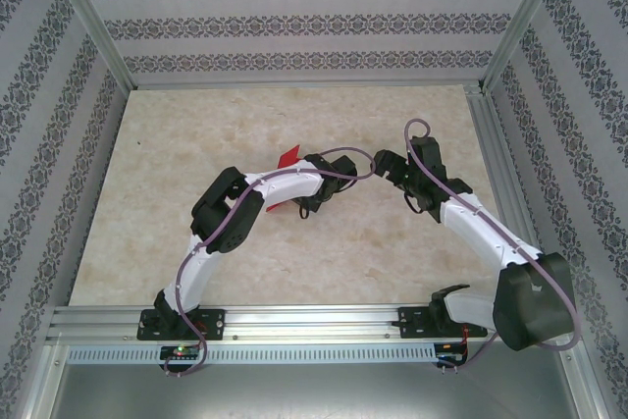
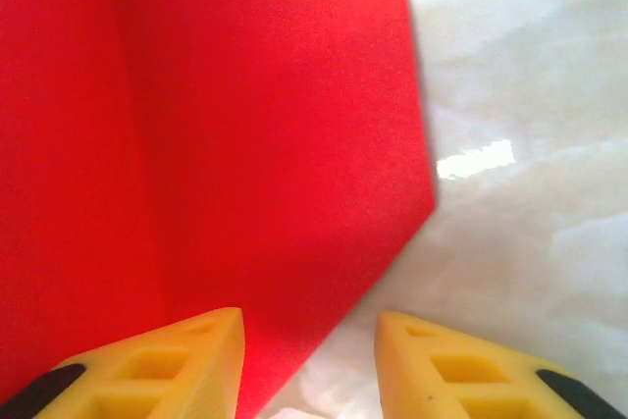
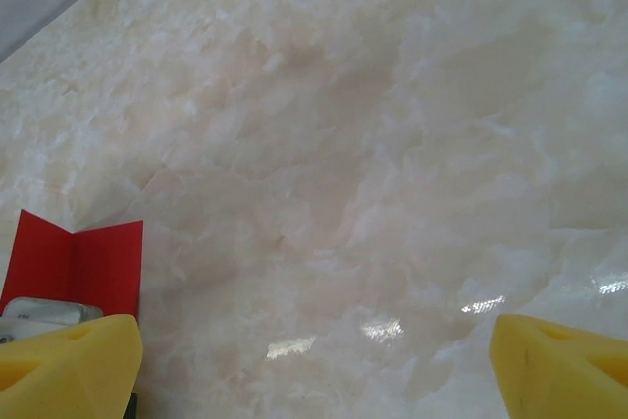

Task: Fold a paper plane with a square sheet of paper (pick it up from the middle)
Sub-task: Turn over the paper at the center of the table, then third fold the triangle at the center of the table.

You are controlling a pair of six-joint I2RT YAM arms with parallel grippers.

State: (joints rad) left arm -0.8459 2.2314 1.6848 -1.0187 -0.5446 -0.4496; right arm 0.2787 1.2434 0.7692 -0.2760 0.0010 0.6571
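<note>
Here the left gripper (image 2: 309, 326) is hovering half-open, empty, over the red paper (image 2: 275, 125); the right gripper (image 3: 309, 345) is gaping empty. Unpinned, the fold (image 2: 132, 144) could be springing back.

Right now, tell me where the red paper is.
In the top view, the red paper lies on the table just left of centre, partly under the left arm, just ahead of the left gripper.

red paper (image 1: 288, 157): mostly hidden under left arm (image 1: 280, 186) | left wrist: cut off top, left edges
</note>
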